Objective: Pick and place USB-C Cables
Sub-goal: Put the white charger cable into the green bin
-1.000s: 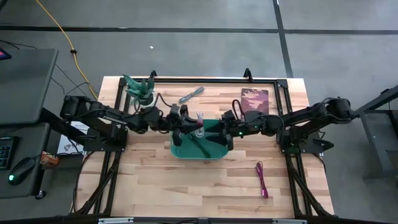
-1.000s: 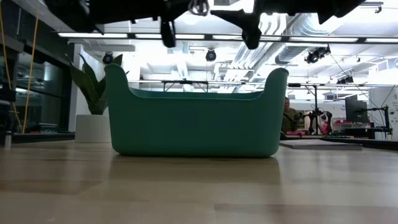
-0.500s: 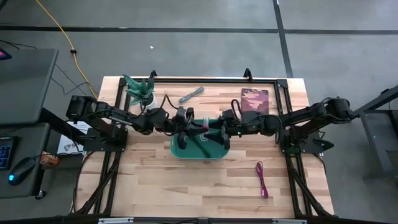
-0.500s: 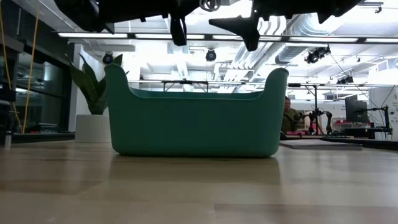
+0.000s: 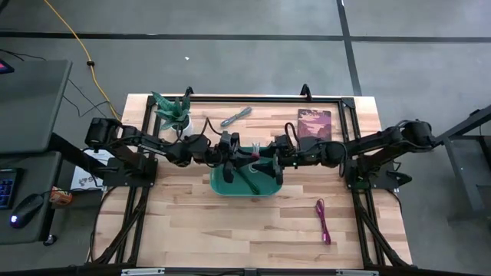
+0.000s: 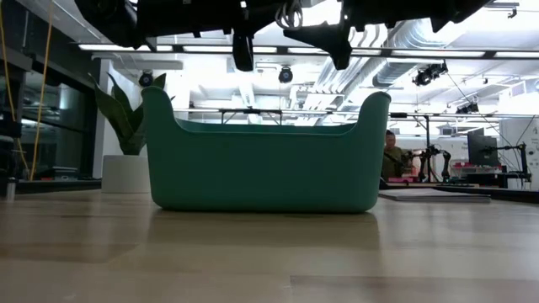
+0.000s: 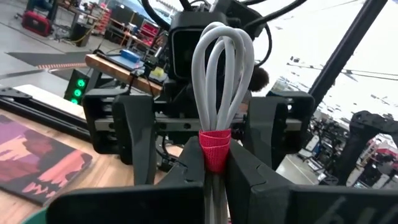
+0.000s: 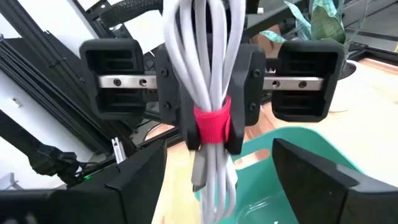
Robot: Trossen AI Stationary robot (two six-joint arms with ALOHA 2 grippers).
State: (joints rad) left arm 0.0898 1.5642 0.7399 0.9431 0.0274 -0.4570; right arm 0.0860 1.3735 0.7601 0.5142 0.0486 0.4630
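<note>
The white USB-C cable with a red band (image 7: 214,146) is in my left gripper (image 7: 214,167), which is shut on it above the teal bin (image 5: 222,186). My right gripper (image 8: 217,171) faces it over the bin's right half (image 5: 270,162), open, with a finger standing off either side of the bundle. A dark green cable (image 5: 250,181) lies inside the bin. The grey cable (image 5: 236,116) lies on the table beyond the bin. The magenta cable (image 5: 323,221) lies near the table's right front. My left gripper pinches the white cable's red band (image 8: 211,124) between its two fingers (image 8: 245,106), coming level from the table's left. The bundle is lifted clear over the bin, its loops (image 7: 221,68) on one side of the fingers and its plug ends (image 8: 200,177) hanging on the other.
A potted plant (image 5: 173,111) stands at the table's far left and a dark red book (image 5: 314,123) lies at the far right. The teal bin (image 6: 265,172) sits mid-table under both grippers. Bare wood lies in front of the bin.
My left gripper has carried the white cable toward the table's right, closing on my right gripper over the bin. My right gripper has shifted a little toward the far side.
</note>
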